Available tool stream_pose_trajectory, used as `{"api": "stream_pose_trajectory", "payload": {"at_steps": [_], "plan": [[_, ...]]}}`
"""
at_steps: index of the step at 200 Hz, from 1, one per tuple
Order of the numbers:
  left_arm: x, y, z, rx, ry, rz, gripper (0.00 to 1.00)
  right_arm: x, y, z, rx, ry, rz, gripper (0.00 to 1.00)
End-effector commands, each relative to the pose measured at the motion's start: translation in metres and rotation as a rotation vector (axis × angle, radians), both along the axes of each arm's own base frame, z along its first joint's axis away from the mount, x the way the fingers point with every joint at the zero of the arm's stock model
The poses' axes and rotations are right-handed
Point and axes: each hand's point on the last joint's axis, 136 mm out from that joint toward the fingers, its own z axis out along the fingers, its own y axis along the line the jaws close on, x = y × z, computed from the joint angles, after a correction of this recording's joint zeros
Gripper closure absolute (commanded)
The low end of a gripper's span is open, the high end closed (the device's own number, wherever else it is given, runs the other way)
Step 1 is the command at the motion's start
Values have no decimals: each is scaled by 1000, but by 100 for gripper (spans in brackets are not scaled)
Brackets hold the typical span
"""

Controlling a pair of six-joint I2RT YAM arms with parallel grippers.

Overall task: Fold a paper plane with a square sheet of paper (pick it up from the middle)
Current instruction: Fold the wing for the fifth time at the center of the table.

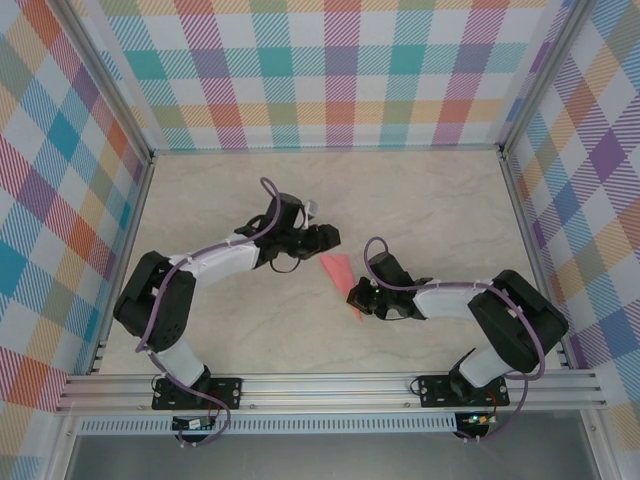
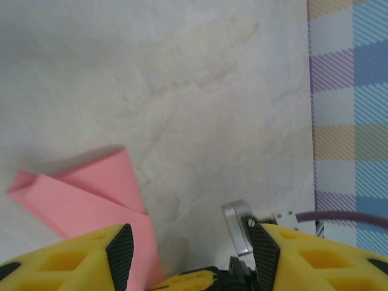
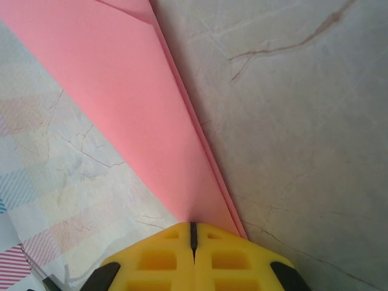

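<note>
Several folds look done: the paper (image 1: 339,278) is no flat square but a narrow pointed wedge. It lies on the table (image 1: 430,200) just below the middle of the top view, wide end up and tip toward the lower right.

The right gripper (image 1: 359,300) sits just short of that tip. In the right wrist view its yellow fingers (image 3: 151,260) meet at bottom centre with only a thin seam between them. The pink paper runs on under the shut fingers, so I judge it pressed down short of the tip. Along the paper's right edge in that view a second layer peeks out, and a crease crosses the upper left corner, which shows stacked flaps.

The left gripper (image 1: 326,238) is just above the wide end in the top view. In the left wrist view its fingers (image 2: 91,257) stand well apart at the bottom of the frame, clamping nothing. The wide end lies at lower left with one flap overlapping another and part of it runs under the left finger. That finger does not touch it.

By my reading the nose and body folds are made. No raised centre ridge or spread wings show, so the wing folds and final shaping likely remain.
</note>
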Motion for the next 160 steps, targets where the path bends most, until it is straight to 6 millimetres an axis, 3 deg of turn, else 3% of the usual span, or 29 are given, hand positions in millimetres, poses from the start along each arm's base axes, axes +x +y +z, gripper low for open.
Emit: {"api": "stream_pose_trajectory", "payload": {"at_steps": [1, 37, 84, 119, 160], "plan": [[-14, -16, -21, -5, 40, -21, 43, -43, -37, -46, -180, 177, 21, 97], [-18, -30, -49, 3, 79, -29, 43, -45, -40, -48, -190, 180, 21, 97], [-3, -23, -79, 82, 86, 2, 43, -48, -44, -51, -205, 190, 21, 97], [9, -3, -96, 136, 119, 57, 44, -50, -46, -52, -212, 194, 21, 97], [26, 19, -100, 158, 129, 97, 44, -51, -46, -52, -211, 197, 25, 97]]}}
